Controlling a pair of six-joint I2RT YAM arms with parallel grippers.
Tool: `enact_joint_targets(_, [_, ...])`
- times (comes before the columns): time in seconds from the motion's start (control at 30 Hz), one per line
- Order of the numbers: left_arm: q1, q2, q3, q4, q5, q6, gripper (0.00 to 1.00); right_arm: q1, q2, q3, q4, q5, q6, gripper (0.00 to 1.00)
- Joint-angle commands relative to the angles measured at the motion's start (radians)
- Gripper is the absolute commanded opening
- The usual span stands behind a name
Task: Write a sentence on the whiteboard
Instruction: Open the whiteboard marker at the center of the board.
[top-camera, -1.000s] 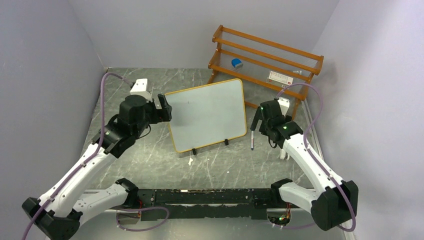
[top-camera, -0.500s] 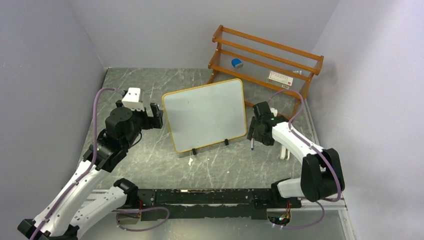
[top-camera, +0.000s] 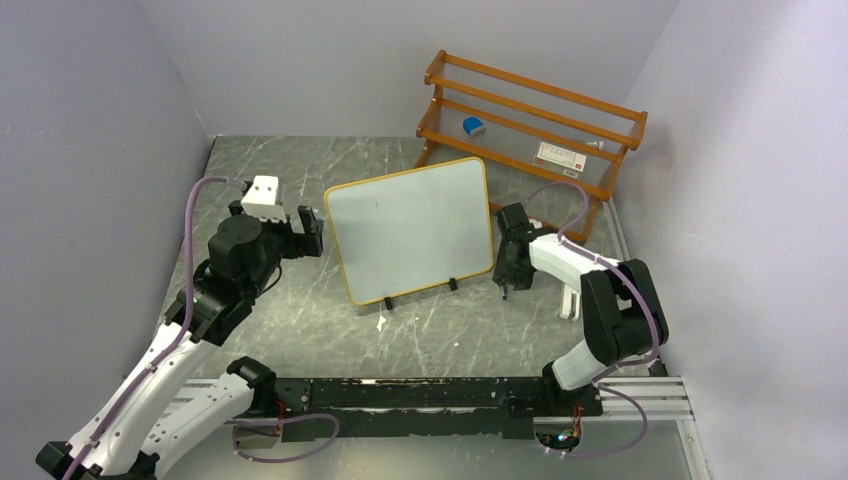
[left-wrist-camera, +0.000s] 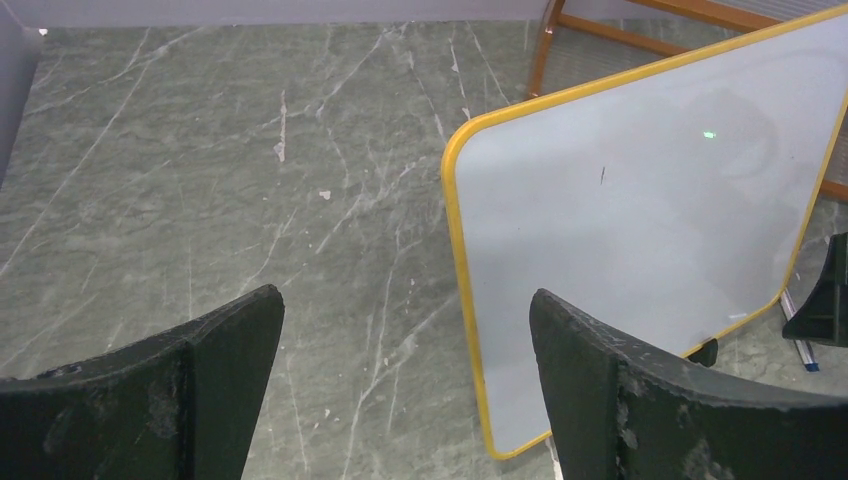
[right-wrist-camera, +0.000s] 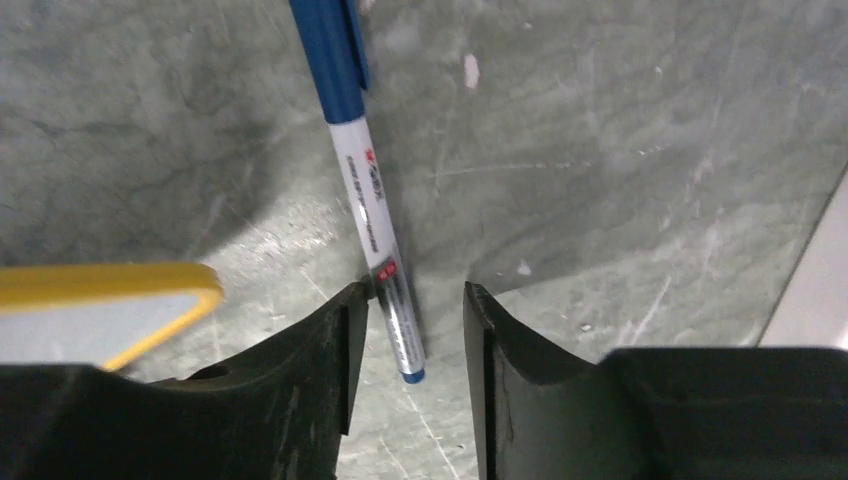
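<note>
The whiteboard (top-camera: 410, 230), with its yellow-orange frame, stands tilted on black clip feet in the middle of the table. Its face (left-wrist-camera: 640, 230) shows no sentence, only a tiny dark mark. A blue-capped white marker (right-wrist-camera: 370, 200) lies flat on the table just right of the board's lower corner (right-wrist-camera: 100, 300). My right gripper (right-wrist-camera: 415, 300) is down over the marker's (top-camera: 503, 290) tail end. Its jaws are partly closed on either side, with a gap still showing on the right. My left gripper (left-wrist-camera: 405, 310) hangs wide open and empty beside the board's left edge.
A wooden rack (top-camera: 530, 110) stands at the back right, holding a blue eraser (top-camera: 473, 126) and a white box (top-camera: 560, 155). A small white object (top-camera: 568, 300) lies right of the marker. Grey walls close in on both sides.
My right gripper came down onto the marker and its jaws narrowed around it. My left arm drew back left from the board's edge, still open.
</note>
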Motion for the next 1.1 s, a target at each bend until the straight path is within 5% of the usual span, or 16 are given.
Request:
enact_joint_targets(0.0, [0.016,-0.005,-0.009,0.030,0.000,0.015,0.96,-0.006,0.054,0.021,0.059,0.013,-0.020,0.42])
enact_joint_targets(0.3, [0.023,0.013,-0.011,0.038,0.040,0.017,0.95,-0.041,0.057,-0.006,0.054,0.056,-0.020,0.20])
enact_joint_targets(0.7, [0.029,0.027,-0.020,0.069,0.193,0.001,0.95,-0.030,-0.150,-0.046,0.013,0.139,-0.022,0.00])
enact_joint_targets(1.07, [0.029,0.104,0.048,0.063,0.438,-0.094,0.95,0.237,-0.406,0.014,0.002,0.216,-0.066,0.00])
